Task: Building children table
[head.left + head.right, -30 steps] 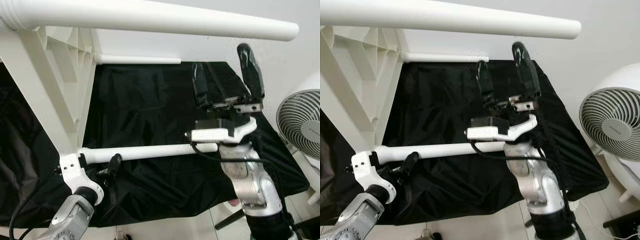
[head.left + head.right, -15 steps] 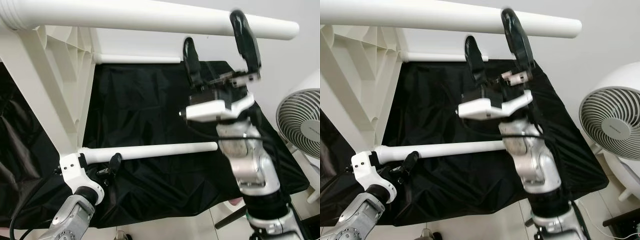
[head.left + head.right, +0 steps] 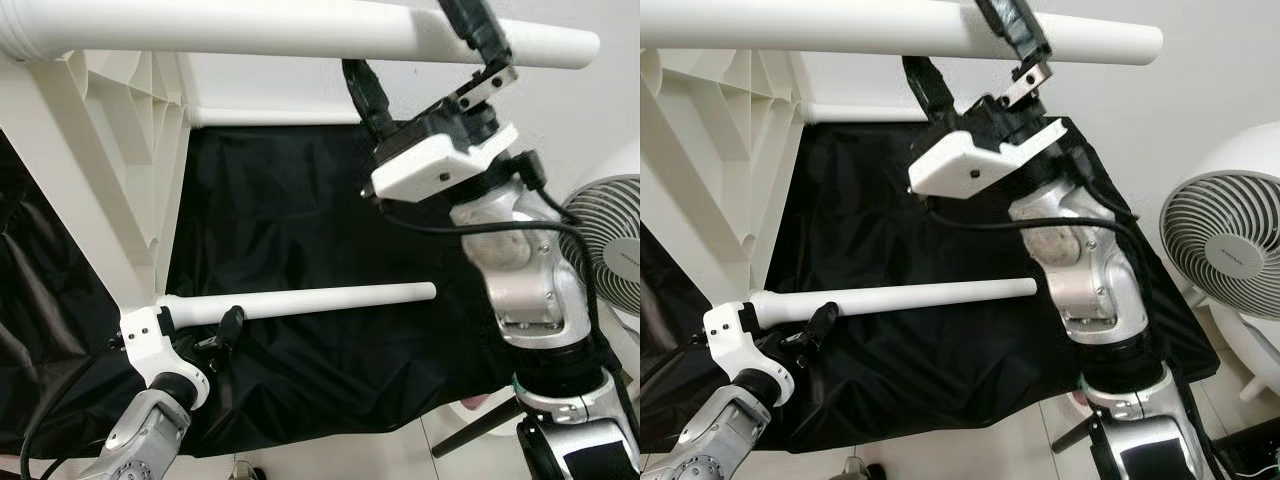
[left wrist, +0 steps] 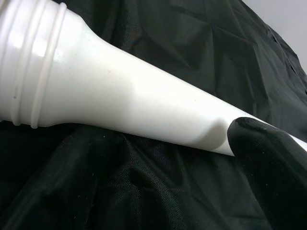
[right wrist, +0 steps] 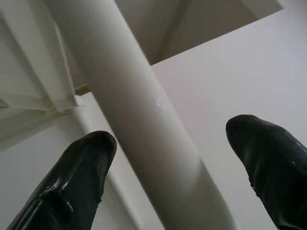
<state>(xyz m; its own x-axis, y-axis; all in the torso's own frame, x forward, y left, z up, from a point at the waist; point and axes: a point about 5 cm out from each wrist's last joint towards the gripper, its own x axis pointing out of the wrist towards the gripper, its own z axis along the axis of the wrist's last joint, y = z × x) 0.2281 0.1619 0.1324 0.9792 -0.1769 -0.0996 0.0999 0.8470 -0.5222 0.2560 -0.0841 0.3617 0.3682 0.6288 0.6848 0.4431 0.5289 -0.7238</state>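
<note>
Nearest you, your left gripper (image 3: 215, 335) is pinched on the lower white table leg (image 3: 300, 301), close to its ribbed end where it meets the white plastic table frame (image 3: 110, 150). The leg lies level over the black cloth (image 3: 280, 210). It looks a hollow plastic tube: light, stiff and smooth, so likely to turn or slip in a loose pinch; hold it near the ribbed collar, not out at the free tip.

Farther up, your right gripper (image 3: 420, 50) has its fingers (image 5: 79, 172) spread wide, one on each side of the upper leg (image 3: 300, 30), not yet pressed against it. Grip it square across the round. A third leg (image 3: 275, 118) lies by the wall, and a fan (image 3: 605, 245) stands off right.
</note>
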